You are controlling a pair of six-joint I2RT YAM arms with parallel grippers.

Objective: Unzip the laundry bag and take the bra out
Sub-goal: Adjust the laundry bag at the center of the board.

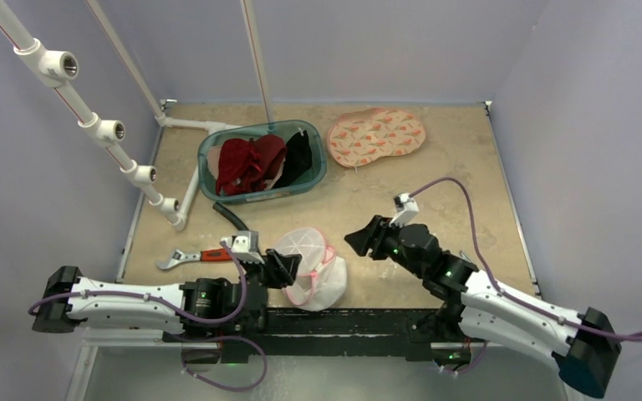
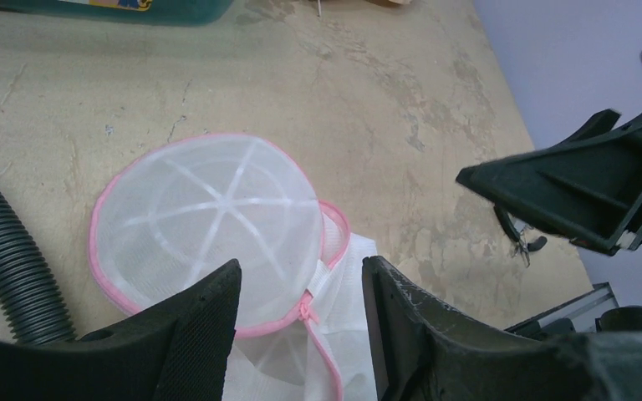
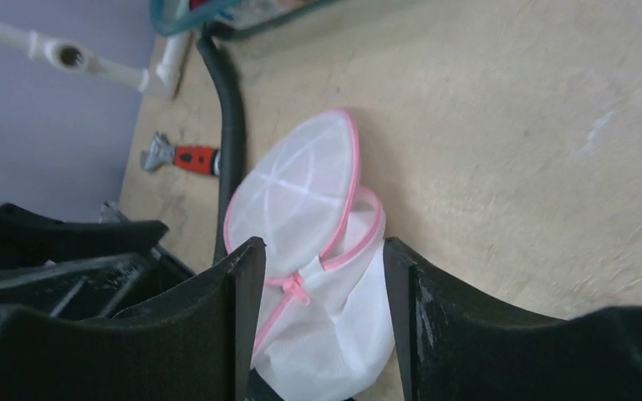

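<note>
1. The left gripper (image 2: 301, 267) has its jaws spread and holds nothing. The pink zip pull (image 2: 305, 311) sits just below the gap. If the jaws close here they could catch loose mesh instead of the pull, and the zip would not run
2. The right gripper (image 3: 322, 246) is also spread and empty. It hangs apart from the laundry bag (image 1: 313, 267) and points toward it. Nothing pins the bag, so a tug on the pull would likely drag the whole light bag across the table (image 1: 435, 192)
3. The bag lies at the near edge, right beside the left gripper. Its round lid stands away from a second pink rim, so it looks partly open. I cannot tell whether anything is inside. A pull toward the arms could slide it off the edge
4. The hose (image 2: 8, 251) lies just left of the bag and could snag a sweeping arm
5. A patterned two-cup piece, seemingly the bra (image 1: 376, 136), lies far back near the basket (image 1: 321, 167). Reaching into the bag may then find nothing
</note>
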